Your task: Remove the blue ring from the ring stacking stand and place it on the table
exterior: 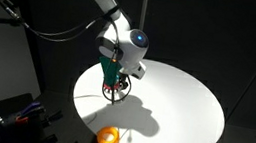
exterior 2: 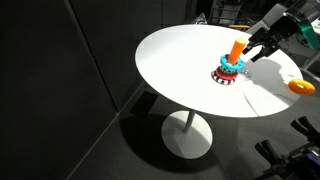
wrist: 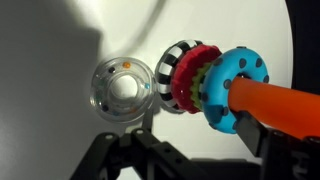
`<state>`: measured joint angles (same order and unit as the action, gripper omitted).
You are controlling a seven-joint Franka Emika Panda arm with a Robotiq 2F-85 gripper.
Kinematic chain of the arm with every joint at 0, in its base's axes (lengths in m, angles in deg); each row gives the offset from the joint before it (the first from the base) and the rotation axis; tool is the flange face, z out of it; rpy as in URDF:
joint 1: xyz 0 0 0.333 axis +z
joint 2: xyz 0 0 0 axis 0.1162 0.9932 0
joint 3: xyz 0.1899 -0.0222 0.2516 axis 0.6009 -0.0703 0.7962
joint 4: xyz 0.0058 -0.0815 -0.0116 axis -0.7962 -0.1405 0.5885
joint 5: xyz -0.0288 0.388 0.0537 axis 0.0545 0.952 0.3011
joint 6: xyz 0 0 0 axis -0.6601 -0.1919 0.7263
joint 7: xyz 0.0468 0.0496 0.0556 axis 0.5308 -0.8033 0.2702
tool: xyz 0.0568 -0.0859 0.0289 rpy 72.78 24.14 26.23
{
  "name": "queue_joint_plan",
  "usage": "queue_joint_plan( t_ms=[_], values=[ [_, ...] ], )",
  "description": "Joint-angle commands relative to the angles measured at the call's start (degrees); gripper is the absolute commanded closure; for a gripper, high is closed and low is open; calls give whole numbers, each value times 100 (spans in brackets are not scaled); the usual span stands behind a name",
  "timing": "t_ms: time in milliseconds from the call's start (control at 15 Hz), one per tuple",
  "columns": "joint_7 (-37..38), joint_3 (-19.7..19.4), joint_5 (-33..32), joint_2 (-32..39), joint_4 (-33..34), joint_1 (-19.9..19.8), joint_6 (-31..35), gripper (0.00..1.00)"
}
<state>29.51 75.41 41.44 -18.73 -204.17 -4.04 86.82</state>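
The ring stacking stand (wrist: 172,68) has a black-and-white striped base and an orange pole (wrist: 280,108). On the pole sit a red ring (wrist: 190,75), a green ring and, outermost, the blue ring (wrist: 237,85) with dark dots. My gripper (wrist: 195,152) is open; its dark fingers lie close beside the stack, one next to the blue ring and pole. Both exterior views show the gripper (exterior: 116,83) (exterior 2: 260,52) at the stack (exterior: 111,72) (exterior 2: 229,69). Whether a finger touches the blue ring I cannot tell.
An orange ring (exterior: 108,135) (exterior 2: 299,86) lies loose on the round white table (exterior: 179,104) (exterior 2: 180,60) near its edge. A clear ring with coloured beads (wrist: 123,88) lies by the stand's base. The surroundings are dark.
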Motion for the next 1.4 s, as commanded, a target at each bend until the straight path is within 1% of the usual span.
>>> queue_joint_plan(
  t_ms=[0, 67, 133, 200, 400, 667, 800, 867, 933, 1000, 1133, 1200, 1267, 1333],
  values=[
    [-193, 26, 138, 138, 182, -58, -190, 17],
    [-213, 28, 138, 154, 188, -57, -206, 17],
    [-232, 31, 142, 172, 194, -58, -221, 19],
    [-252, 33, 143, 188, 201, -62, -246, 17],
    [-337, 40, 179, 208, 220, -90, -322, 22],
    [-420, 24, 256, 209, 248, -99, -446, 23],
    [-451, 12, 302, 217, 269, -96, -504, 25],
    [-472, 3, 328, 220, 277, -93, -536, 27],
    [-488, -6, 338, 227, 288, -91, -559, 37],
    [-497, -12, 343, 236, 298, -89, -570, 38],
    [-510, -20, 344, 258, 318, -89, -584, 49],
    [-516, -23, 345, 267, 324, -89, -592, 44],
    [-522, -25, 345, 280, 332, -90, -603, 47],
    [-532, -26, 345, 297, 339, -90, -605, 45]
  ],
)
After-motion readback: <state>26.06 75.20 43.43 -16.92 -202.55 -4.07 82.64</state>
